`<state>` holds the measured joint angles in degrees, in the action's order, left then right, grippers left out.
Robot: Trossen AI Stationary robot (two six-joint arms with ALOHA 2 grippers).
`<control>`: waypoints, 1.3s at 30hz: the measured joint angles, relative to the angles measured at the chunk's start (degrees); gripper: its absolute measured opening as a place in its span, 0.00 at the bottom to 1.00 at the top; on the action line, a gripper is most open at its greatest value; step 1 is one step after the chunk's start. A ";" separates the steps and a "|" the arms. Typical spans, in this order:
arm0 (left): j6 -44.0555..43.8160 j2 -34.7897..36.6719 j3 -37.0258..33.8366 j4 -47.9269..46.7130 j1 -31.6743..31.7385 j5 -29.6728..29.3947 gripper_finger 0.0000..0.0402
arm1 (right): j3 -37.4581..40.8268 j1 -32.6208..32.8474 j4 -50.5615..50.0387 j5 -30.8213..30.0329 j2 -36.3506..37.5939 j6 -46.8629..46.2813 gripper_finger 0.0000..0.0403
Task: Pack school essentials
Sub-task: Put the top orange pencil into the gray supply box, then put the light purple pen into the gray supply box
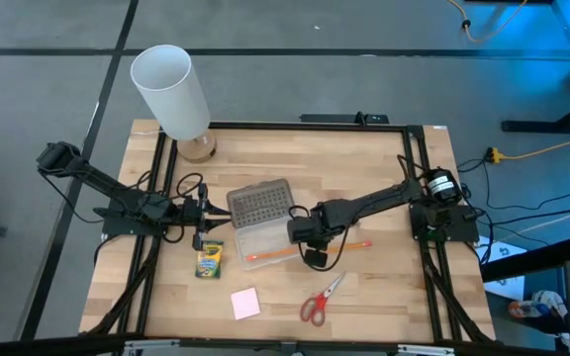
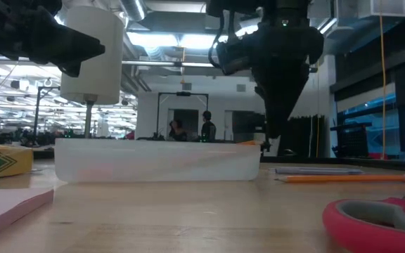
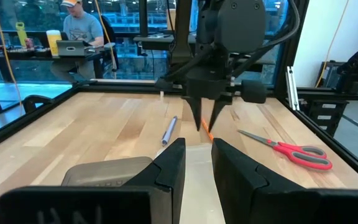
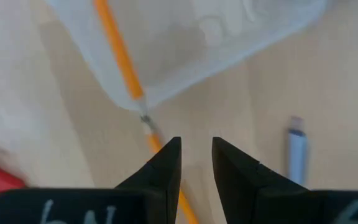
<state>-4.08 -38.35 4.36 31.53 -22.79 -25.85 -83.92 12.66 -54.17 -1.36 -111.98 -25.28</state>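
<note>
One pencil [image 1: 283,254] lies in the case [image 1: 268,237], another just outside it, scissors [image 1: 320,299] nearer the front edge.

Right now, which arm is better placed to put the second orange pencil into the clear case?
The right. Its gripper hangs directly over the second orange pencil, which lies on the table just outside the clear case. The left gripper waits beside the case's lid end, farther from the pencil.

Two dark arms, matte black from base to fingertip

The left arm [image 1: 117,193] and right arm [image 1: 379,203] are slim black links with bundled black cables; the right gripper [image 3: 207,118] tapers to narrow black fingers, and white lettering marks the right wrist housing at lower frame.
</note>
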 joint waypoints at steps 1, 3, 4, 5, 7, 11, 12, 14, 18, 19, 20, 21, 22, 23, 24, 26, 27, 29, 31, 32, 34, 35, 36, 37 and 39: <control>-0.02 0.00 0.00 0.00 0.00 0.00 0.18 | 0.58 0.08 1.54 1.04 0.00 0.04 0.23; 0.00 0.00 0.00 0.00 0.00 0.00 0.18 | 1.73 0.18 3.29 1.55 0.00 0.09 0.23; -0.01 0.00 0.00 0.00 0.00 0.00 0.18 | 1.98 0.22 3.55 1.72 0.00 0.05 0.23; 0.00 0.00 0.00 0.00 0.00 0.00 0.18 | 2.20 0.20 3.98 1.96 0.00 0.09 0.23; 0.00 0.00 0.00 0.00 0.00 0.00 0.18 | 2.66 0.18 5.19 1.94 0.00 0.28 0.23; -0.01 0.00 0.00 -0.01 0.00 0.00 0.18 | 2.69 0.16 7.40 1.96 -0.04 1.67 0.23; 0.00 0.00 0.00 0.00 0.00 0.00 0.18 | 2.69 0.16 7.87 1.94 -0.04 2.00 0.23; 0.00 0.00 0.00 -0.01 0.00 0.00 0.18 | 2.69 0.16 9.30 1.08 -0.04 2.96 0.23; -0.02 0.00 0.00 0.00 0.00 0.00 0.18 | 2.69 -0.09 12.39 -3.30 -0.04 4.26 0.23; -0.02 0.00 0.00 0.00 0.00 0.00 0.18 | 2.69 -0.21 13.28 -3.89 -0.04 4.56 0.23; -0.02 0.00 0.00 0.00 0.00 0.00 0.18 | 2.69 -0.41 14.07 -4.07 -0.04 4.82 0.23; -0.01 0.00 0.00 0.00 0.00 0.00 0.18 | 2.69 -0.56 14.56 -4.08 -0.04 4.92 0.23; -0.02 0.00 0.00 -0.02 0.00 0.00 0.18 | 2.69 -0.72 14.77 -4.12 -0.04 4.92 0.23; -0.02 0.00 0.00 -0.01 0.00 0.00 0.18 | 2.69 -0.83 14.72 -4.12 -0.04 4.82 0.23; -0.02 -0.01 0.00 0.00 0.00 0.00 0.18 | 2.69 -0.89 14.32 -4.12 -0.04 4.71 0.23; -0.01 0.00 0.00 0.00 0.00 0.00 0.18 | 2.45 -0.87 11.25 -4.15 -0.04 4.50 0.23; -0.01 0.00 0.00 0.00 0.00 0.00 0.18 | 2.14 -0.87 8.95 -4.31 -0.04 4.47 0.23; -0.02 -0.02 0.00 0.00 0.00 0.00 0.18 | 1.38 -0.82 4.83 -6.85 -0.04 3.47 0.23; -0.02 0.00 0.00 -0.02 0.00 0.00 0.18 | 1.09 -0.78 -0.81 -11.71 0.18 2.95 0.23; -0.01 -0.01 0.00 -0.02 0.00 0.00 0.18 | 1.09 -0.82 -4.54 -13.71 0.26 2.91 0.23; -0.02 -0.02 0.00 -0.02 0.00 0.00 0.18 | 1.09 -0.87 -12.11 -15.83 0.30 3.10 0.23; -0.02 -0.01 0.00 -0.02 0.00 0.00 0.18 | 1.33 -0.87 -16.39 -16.61 0.43 3.26 0.23; -0.02 -0.01 0.00 -0.02 0.00 0.00 0.18 | 1.96 -0.82 -20.02 -17.17 0.69 3.16 0.23; -0.02 0.00 0.00 -0.02 0.00 0.00 0.18 | 2.93 -0.81 -21.88 -17.95 1.15 2.79 0.23; 0.00 0.00 0.00 -0.02 0.00 0.00 0.18 | 5.94 -0.78 -21.26 -19.00 2.88 1.48 0.23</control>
<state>-4.08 -38.35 4.36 31.51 -22.79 -25.85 -77.98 11.88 -75.43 -20.35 -109.10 -23.79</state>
